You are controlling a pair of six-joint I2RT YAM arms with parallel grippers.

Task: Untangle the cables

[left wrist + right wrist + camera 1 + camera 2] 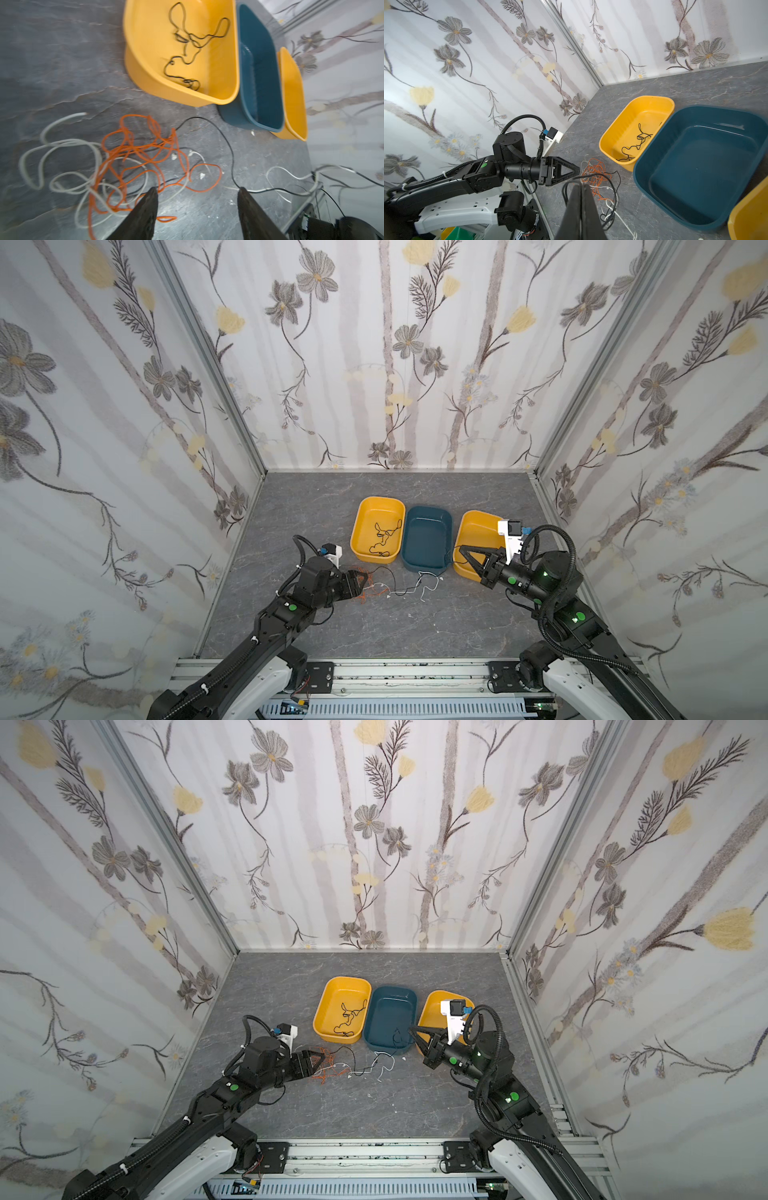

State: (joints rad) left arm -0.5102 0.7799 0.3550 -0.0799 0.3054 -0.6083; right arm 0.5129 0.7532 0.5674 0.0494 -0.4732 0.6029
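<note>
The left arm reaches low over the grey table (415, 626) from the near left side, and its wrist points toward the middle. The left gripper (197, 189) hovers just above the tangle, its two fingers spread apart with nothing between them. The right arm is bent and lifted higher. The right gripper (462, 549) points to the left and hangs over the near right corner of the blue tray (415, 516). Its fingers are pressed together, and in the right wrist view they seem to pinch a black cable (228, 145) at the tip. From there this cable drops down and runs across the table toward the tangle.

The orange cables (145, 149) lie on the table in a loose knot under the left gripper, in front of the left yellow tray (358, 526). The white cables (62, 145) are mixed with them, and one white strand stretches toward the front of the blue tray. A second black cable (384, 535) lies curled inside the left yellow tray, apart from the others. The three trays stand in one row, touching side by side, with the blue one in the middle. In both top views the right gripper and its wrist camera cover the near part of the right yellow tray (471, 526).
</note>
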